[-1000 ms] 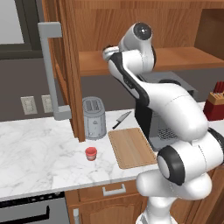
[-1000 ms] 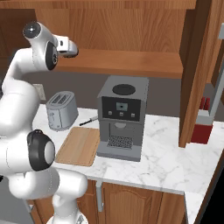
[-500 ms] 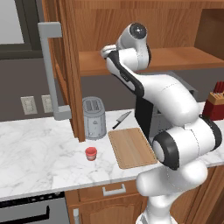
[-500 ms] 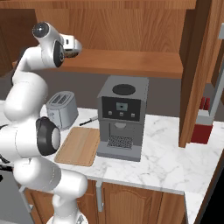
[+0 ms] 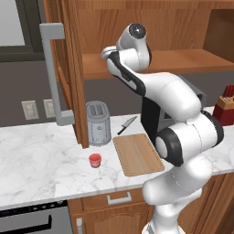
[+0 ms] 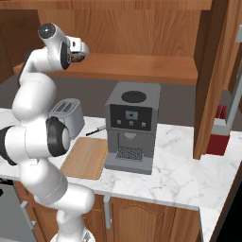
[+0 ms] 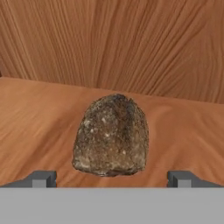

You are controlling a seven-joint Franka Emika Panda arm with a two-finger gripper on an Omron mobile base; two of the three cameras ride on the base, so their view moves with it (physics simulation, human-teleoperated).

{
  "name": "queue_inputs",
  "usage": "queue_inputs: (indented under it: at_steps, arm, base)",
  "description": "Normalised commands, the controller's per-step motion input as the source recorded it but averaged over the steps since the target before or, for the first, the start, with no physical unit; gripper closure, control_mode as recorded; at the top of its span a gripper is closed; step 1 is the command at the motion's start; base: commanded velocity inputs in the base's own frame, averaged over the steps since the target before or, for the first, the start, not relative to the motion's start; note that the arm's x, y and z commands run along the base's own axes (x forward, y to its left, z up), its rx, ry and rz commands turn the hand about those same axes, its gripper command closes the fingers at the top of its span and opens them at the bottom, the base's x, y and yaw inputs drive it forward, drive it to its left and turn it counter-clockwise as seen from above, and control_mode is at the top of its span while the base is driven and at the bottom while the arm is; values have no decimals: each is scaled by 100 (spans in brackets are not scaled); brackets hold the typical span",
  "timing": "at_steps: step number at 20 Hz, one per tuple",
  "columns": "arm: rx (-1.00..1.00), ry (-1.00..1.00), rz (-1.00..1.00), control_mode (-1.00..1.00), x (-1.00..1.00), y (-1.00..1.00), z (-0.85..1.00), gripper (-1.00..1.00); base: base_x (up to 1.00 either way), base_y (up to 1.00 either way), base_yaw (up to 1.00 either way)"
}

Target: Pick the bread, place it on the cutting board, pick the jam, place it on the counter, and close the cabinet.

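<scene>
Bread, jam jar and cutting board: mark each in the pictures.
bread [image 7: 111,135], hand view, middle of its crust.
jam jar [image 5: 95,160], left base view, its red side.
cutting board [image 5: 137,154], left base view, centre of its bare top.

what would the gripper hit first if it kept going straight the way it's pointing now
Most likely the bread. In the hand view it sits on the cabinet shelf dead ahead, centred between the open fingertips of the gripper. How far off it is can't be told.

Bread [image 7: 111,135] on cabinet [image 5: 151,64] shelf; jam [image 5: 95,160] (red) on counter [image 5: 36,160].
</scene>
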Motion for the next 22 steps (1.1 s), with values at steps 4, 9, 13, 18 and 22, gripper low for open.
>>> queue_inputs:
  at_steps: [4,9,13,18,22]
  arm:
    - [0,1,0,-100,23,4,-16,-100]
    - [0,0,0,-100,30,0,-21,-100]
    - [0,0,0,-100,34,0,-16,-100]
    - [0,0,0,-100,40,0,-6,-100]
    - [0,0,0,-100,41,0,0,-100]
  base:
    - [0,0,0]
    - [0,0,0]
    - [0,0,0]
    - [0,0,0]
    - [0,0,0]
